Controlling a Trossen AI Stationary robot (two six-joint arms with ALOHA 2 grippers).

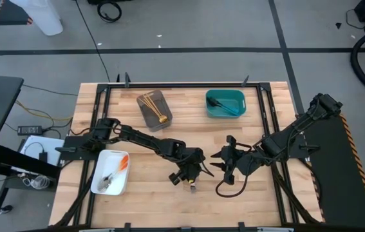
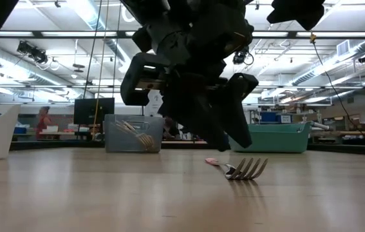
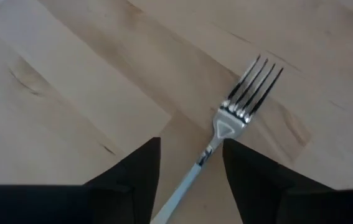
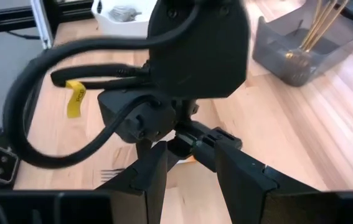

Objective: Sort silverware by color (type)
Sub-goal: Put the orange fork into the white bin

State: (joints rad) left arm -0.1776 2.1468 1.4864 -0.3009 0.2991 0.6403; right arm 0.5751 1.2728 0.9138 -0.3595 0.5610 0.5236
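The left gripper (image 3: 192, 180) is positioned low over the bench (image 1: 150, 193), fingers spread on either side of a fork's handle without pinching it. The fork (image 3: 238, 109) lies flat a little to the 6 o'clock side of the bench's middle. The right gripper (image 1: 217, 163) is held spread at the fork's 2 o'clock.

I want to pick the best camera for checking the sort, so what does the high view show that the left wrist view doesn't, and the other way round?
Only the high view shows the three trays: the grey tray with gold forks, the teal tray and the white tray, plus the right gripper waiting near the table's middle. Only the left wrist view shows detail: the fork lies flat on the wood, tines pointing away, its handle between the open fingers. Both show the left gripper over that fork and the wooden table.
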